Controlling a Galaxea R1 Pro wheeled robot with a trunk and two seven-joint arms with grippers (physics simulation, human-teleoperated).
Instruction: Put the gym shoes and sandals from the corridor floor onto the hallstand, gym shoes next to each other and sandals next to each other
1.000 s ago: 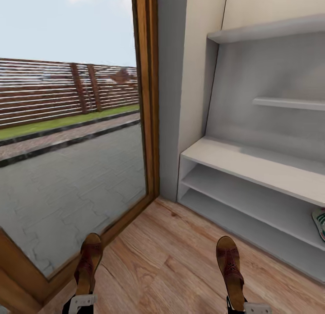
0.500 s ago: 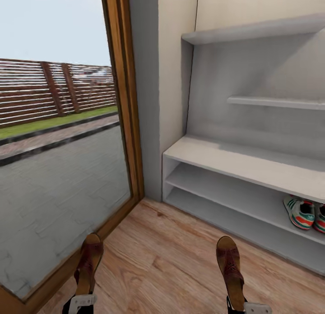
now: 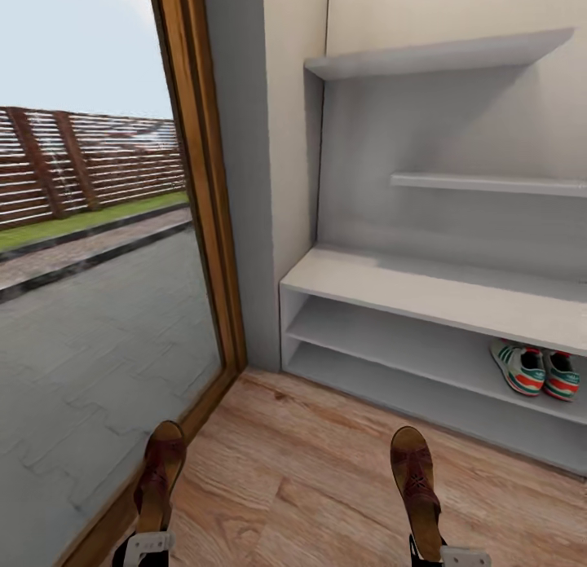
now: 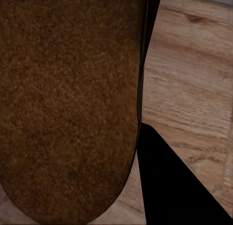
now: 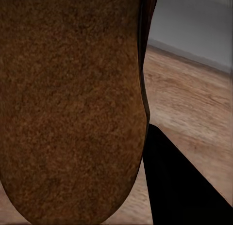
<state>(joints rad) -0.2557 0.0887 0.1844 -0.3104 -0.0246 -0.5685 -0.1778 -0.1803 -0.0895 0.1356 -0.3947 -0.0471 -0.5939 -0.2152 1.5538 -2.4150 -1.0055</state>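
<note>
Each of my grippers holds one brown sandal above the wood floor. The left gripper is shut on the heel of the left sandal, whose toe points forward. The right gripper is shut on the heel of the right sandal. The wrist views look along the sandals' brown soles beside a dark finger. Both gym shoes stand side by side on the middle tier of the pale grey hallstand, ahead on the right.
A tall glass door with a wooden frame stands close on the left, with paving and a fence outside. Stepped wall shelves rise above the bench. Bare floor lies between me and the rack.
The camera has turned, so the rack has slid left in the picture and both gym shoes have come into view. The sandals stay gripped in the same places.
</note>
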